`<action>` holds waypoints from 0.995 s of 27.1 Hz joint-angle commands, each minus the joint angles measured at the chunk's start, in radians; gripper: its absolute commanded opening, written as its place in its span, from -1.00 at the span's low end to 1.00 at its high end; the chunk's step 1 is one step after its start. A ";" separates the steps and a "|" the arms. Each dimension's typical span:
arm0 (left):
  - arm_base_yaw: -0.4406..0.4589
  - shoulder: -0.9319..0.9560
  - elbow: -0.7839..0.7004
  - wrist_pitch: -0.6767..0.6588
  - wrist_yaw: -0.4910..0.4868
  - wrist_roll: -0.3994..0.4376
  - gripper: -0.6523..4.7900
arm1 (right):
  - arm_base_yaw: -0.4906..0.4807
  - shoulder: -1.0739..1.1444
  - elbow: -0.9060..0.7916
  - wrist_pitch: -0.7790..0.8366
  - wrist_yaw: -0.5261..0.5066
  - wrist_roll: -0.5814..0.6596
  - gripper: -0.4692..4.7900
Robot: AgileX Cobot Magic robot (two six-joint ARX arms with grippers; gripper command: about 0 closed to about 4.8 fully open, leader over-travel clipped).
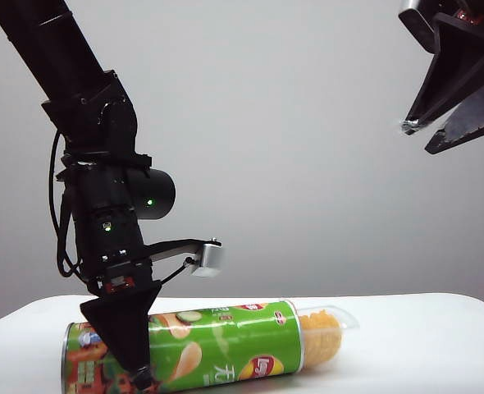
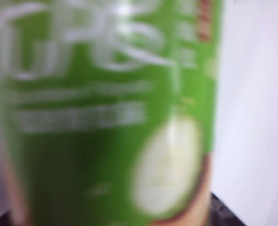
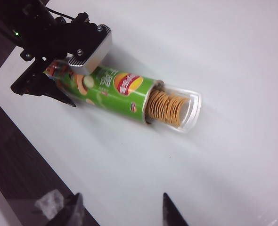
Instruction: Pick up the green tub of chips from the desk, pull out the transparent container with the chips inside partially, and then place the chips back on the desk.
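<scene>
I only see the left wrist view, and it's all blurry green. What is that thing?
Observer: The green tub of chips, lying on its side on the desk.
Operator: Is anything sticking out of it?
Observer: Yes, the transparent container pokes out of one end, with the chips stacked inside.
Operator: Where are the tools?
Observer: The left tool straddles the tub's other end; the right tool hangs open, high above the desk.

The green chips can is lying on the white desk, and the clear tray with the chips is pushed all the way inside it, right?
Not quite. The green tub of chips does lie on the desk, but the transparent container sticks partly out of its open end, chips showing. The right wrist view shows it.
</scene>
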 commanded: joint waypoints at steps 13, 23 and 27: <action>0.000 -0.273 -0.005 -0.061 -0.105 -0.112 1.00 | 0.001 -0.005 0.000 0.014 -0.011 0.000 -0.02; 0.018 -0.719 -0.014 -0.195 -0.263 -0.262 1.00 | 0.001 -0.013 0.000 -0.040 0.061 -0.003 -0.84; 0.063 -0.885 -0.111 -0.124 -0.210 -0.282 1.00 | -0.005 -0.094 -0.001 0.031 0.087 0.051 -0.84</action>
